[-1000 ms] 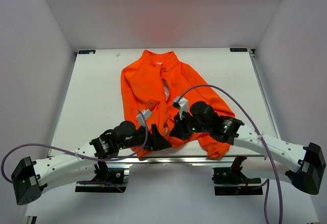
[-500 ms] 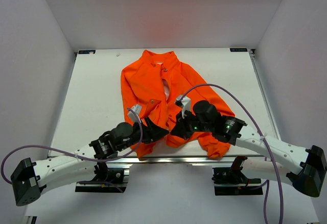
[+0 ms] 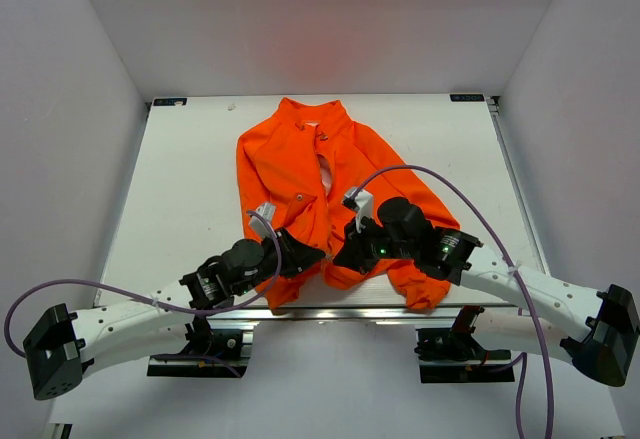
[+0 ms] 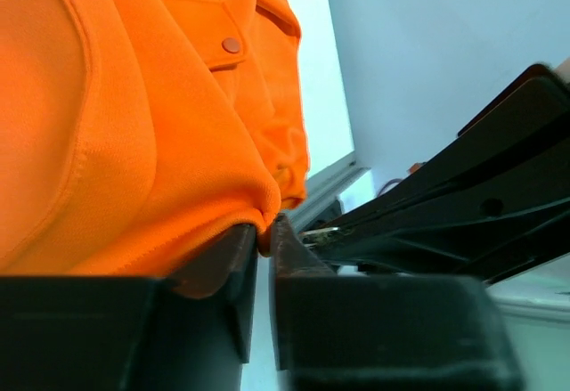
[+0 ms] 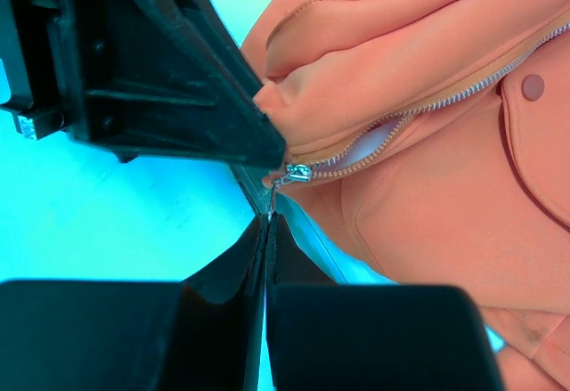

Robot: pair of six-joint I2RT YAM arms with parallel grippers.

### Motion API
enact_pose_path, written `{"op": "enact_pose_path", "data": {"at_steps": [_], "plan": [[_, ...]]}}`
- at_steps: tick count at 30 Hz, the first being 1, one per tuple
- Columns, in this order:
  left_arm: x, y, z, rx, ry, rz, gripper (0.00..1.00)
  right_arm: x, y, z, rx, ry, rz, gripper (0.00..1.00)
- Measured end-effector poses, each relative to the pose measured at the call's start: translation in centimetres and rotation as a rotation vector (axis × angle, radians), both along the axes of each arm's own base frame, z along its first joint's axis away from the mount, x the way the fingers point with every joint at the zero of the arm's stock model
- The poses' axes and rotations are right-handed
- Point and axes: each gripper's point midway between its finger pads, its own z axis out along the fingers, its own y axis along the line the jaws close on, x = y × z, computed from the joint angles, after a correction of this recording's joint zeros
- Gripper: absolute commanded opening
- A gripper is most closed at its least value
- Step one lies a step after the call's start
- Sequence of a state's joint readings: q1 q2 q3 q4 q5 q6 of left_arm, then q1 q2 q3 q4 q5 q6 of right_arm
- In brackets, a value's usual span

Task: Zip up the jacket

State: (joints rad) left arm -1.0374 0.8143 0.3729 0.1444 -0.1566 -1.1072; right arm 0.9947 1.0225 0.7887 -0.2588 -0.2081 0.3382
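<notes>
Lying collar-away on the white table [image 3: 190,179], the small bright orange fabric jacket [image 3: 300,159] gapes at the chest, pale lining showing, hem bunched. The left gripper [image 4: 264,231] clamps a hem fold; the right gripper [image 5: 267,222] is clenched on the silver zipper pull [image 5: 292,175].

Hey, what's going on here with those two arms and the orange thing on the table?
Two robot arms are working at the bottom hem of an orange jacket lying on the table. The left gripper pinches a fold of hem fabric. The right gripper is shut just below the zipper slider, apparently on its pull tab. The front is open above the slider, so zipping is not yet done.
</notes>
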Motion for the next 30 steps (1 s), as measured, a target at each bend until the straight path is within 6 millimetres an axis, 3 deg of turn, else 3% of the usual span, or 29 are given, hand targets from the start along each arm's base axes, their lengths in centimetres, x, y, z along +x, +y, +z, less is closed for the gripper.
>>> {"op": "enact_pose_path", "data": {"at_steps": [2,3,15,21,30], "plan": [[0.1,0.0,0.0,0.000,0.002,0.005,0.02,0.0,0.0,0.0,-0.001,-0.001,-0.001,0.00],[0.1,0.1,0.0,0.000,0.002,0.007,0.00,0.1,0.0,-0.1,-0.003,-0.001,-0.003,0.00],[-0.4,1.4,-2.1,0.100,0.053,0.019,0.00,3.3,-0.2,-2.9,-0.115,-0.060,-0.126,0.00],[-0.9,2.0,-2.8,0.154,0.085,0.015,0.00,4.8,0.6,-3.0,-0.140,-0.107,-0.139,0.00],[-1.9,3.7,-2.0,0.179,0.103,0.017,0.00,9.1,1.5,-4.2,-0.239,-0.185,-0.225,0.00]]}}
